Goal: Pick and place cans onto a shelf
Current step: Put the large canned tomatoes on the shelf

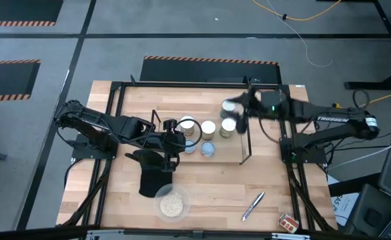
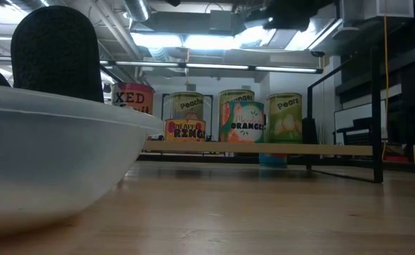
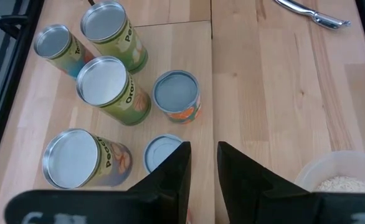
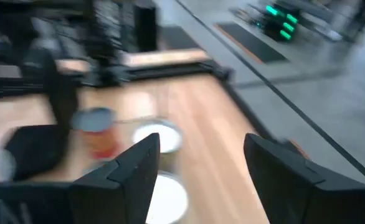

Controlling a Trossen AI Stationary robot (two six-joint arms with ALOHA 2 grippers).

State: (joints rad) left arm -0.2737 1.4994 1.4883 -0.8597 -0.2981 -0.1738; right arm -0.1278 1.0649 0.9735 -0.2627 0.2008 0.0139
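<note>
dark metal fingers first: your right gripper (image 4: 198, 165) stands spread wide with nothing between the jaws, up over the far right end of the shelf (image 1: 244, 137), and the view past it is smeared, so judge it as mid-swing rather than parked. your left gripper (image 3: 203, 171) hangs over the near edge of the can cluster, jaws a narrow gap apart and pinching nothing; a pale blue-topped can (image 3: 161, 152) sits just beyond its fingertips, probably the next pick.

the cans are where you would expect for a half-done job: in the left wrist view three green-yellow cans (image 3: 111, 87) stand upright in a tight bunch on the shelf's wooden board, silvery tops up, and an orange-labelled can (image 3: 177, 95) stands just beside them. the low view shows labels reading peach, orange and pear side by side, level on the board. whether any sit on an upper tier you cannot tell from here.

the clear bowl (image 1: 172, 203) near the front of the table holds pale grains and is well apart from the shelf; the silver pen (image 1: 252, 205) lies to its right. leave both alone, they are no part of the job
</note>
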